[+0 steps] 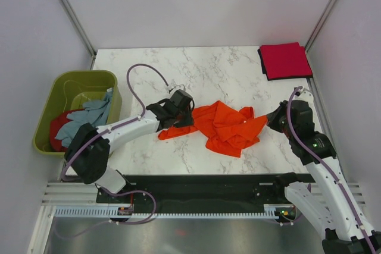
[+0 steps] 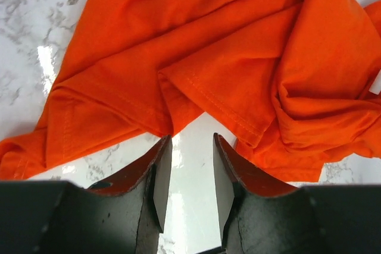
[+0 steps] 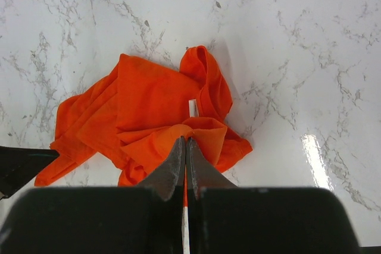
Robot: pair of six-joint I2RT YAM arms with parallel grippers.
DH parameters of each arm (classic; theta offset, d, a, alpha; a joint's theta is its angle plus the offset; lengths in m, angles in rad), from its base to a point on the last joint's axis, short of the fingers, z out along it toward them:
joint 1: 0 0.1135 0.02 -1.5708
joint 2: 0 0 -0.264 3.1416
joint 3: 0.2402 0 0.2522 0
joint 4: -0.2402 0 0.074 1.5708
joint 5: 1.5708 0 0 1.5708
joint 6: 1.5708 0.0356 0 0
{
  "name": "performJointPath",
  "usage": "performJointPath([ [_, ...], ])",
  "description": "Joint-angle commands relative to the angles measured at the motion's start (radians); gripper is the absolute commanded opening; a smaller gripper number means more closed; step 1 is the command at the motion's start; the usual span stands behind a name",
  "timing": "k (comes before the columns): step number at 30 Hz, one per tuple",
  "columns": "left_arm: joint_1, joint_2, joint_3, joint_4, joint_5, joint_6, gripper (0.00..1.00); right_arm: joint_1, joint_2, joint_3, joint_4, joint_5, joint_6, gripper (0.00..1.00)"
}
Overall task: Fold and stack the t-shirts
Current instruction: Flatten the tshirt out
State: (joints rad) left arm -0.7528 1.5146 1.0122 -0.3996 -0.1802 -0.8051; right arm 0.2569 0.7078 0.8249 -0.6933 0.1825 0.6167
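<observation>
A bright orange t-shirt [image 1: 226, 126] lies crumpled in the middle of the marble table. My left gripper [image 1: 180, 116] is open and empty at the shirt's left edge; in the left wrist view its jaws [image 2: 191, 139] stand apart over bare table just short of a hemmed fold [image 2: 238, 57]. My right gripper [image 1: 271, 120] is at the shirt's right edge; in the right wrist view it [image 3: 185, 141] is shut on a raised fold of the orange shirt [image 3: 155, 111]. A crimson red t-shirt [image 1: 284, 60] lies folded at the back right corner.
An olive-green tub [image 1: 83, 74] stands off the table's left edge, holding a pale grey-blue shirt [image 1: 89, 114] and a red one [image 1: 56, 126]. A white label [image 3: 191, 108] shows at the orange shirt's collar. Metal frame posts rise at both back corners.
</observation>
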Motion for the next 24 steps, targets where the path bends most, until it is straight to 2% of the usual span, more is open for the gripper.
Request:
performJointPath([
  [1,-0.002,0.071,0.071,0.050,-0.007,0.102,0.42,-0.001,-0.001,0.008,0.040,-0.011,0.014,0.00],
  [6,-0.045,0.093,0.077,0.053,0.031,0.057,0.42,-0.001,0.010,0.005,0.034,0.015,0.028,0.00],
  [9,-0.094,0.108,0.071,-0.001,0.022,-0.096,0.45,-0.001,0.002,-0.006,0.037,0.009,0.038,0.00],
  [10,-0.106,0.101,0.059,-0.002,0.009,-0.200,0.46,-0.002,0.001,-0.009,0.038,0.006,0.038,0.00],
  [13,-0.143,0.070,-0.041,0.073,0.016,-0.378,0.51,-0.001,-0.011,-0.020,0.048,0.000,0.044,0.00],
  [15,-0.157,0.059,-0.079,0.187,0.022,-0.423,0.53,-0.001,-0.013,-0.018,0.049,-0.008,0.041,0.00],
  [21,-0.158,0.119,-0.072,0.214,-0.004,-0.502,0.54,-0.001,-0.027,-0.018,0.055,-0.031,0.048,0.00],
  [24,-0.160,0.139,-0.096,0.297,0.002,-0.525,0.54,-0.001,-0.030,-0.024,0.063,-0.052,0.055,0.00],
])
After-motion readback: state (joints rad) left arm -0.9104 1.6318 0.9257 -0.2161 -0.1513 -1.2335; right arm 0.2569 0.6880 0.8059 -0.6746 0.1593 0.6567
